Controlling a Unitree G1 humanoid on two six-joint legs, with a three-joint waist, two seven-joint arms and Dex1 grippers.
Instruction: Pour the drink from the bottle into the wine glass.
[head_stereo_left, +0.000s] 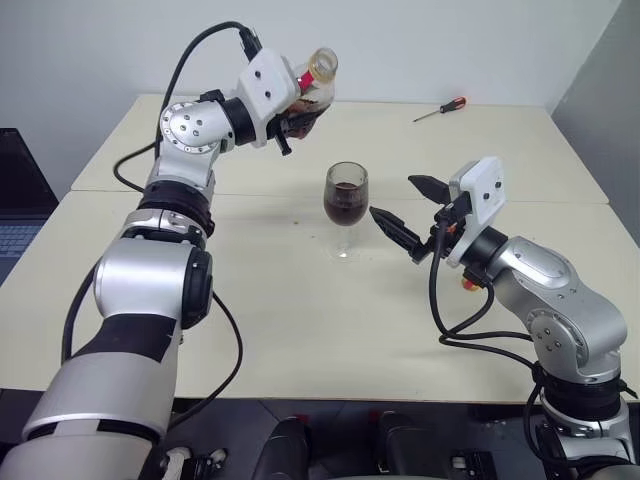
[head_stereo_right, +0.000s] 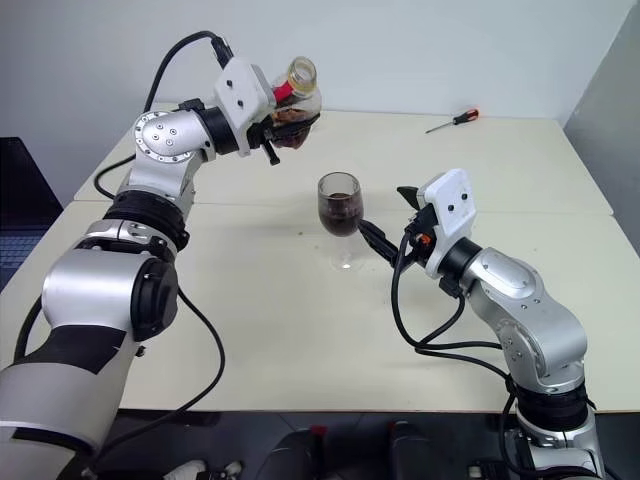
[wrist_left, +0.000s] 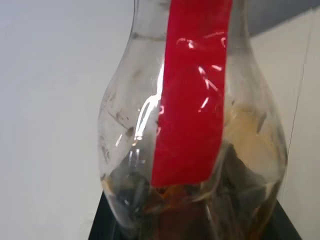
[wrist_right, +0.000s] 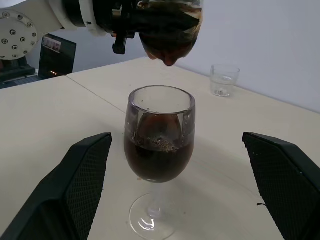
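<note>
The left gripper (head_stereo_left: 298, 118) is clamped around the belly of the bottle (head_stereo_left: 312, 88), held aloft at the wine glass's eleven o'clock, neck tipped up and away. Thin plastic, nearly drained, so it likely weighs little and dents under pressure; the bulbous middle looks the safest hold. The wine glass (head_stereo_left: 346, 208) stands mid-table, about half full of the drink (head_stereo_left: 345, 205): fragile, top-heavy, best steadied at the stem. At its three o'clock the right gripper (head_stereo_left: 405, 212) waits spread wide, empty.
</note>
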